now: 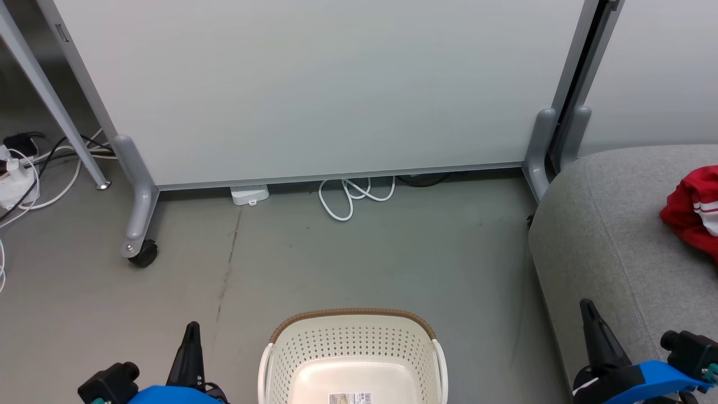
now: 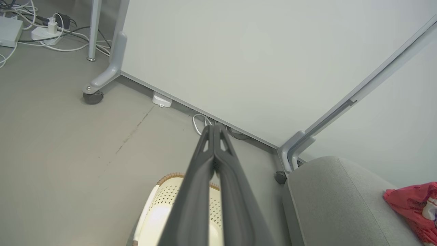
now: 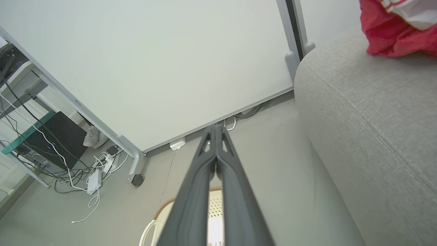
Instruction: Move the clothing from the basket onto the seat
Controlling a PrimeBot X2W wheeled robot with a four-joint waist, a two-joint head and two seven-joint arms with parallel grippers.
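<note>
The cream basket (image 1: 352, 359) with a brown rim stands on the floor at the bottom centre; what shows of its inside is bare, with only a label on its floor. Red clothing (image 1: 695, 210) with white stripes lies on the grey seat (image 1: 611, 247) at the right, also seen as red clothing (image 2: 413, 208) and clothing (image 3: 396, 30) in the wrist views. My left gripper (image 1: 192, 328) is shut and holds nothing, left of the basket. My right gripper (image 1: 588, 308) is shut and holds nothing, by the seat's left edge. Fingers (image 2: 205, 177) and fingers (image 3: 201, 177) are pressed together.
A wheeled white partition (image 1: 314, 90) stands behind the basket, its caster (image 1: 145, 253) at the left. White cable (image 1: 350, 196) and a small white box (image 1: 249, 194) lie at its base. Power strips and cords (image 1: 22, 168) clutter the far left floor.
</note>
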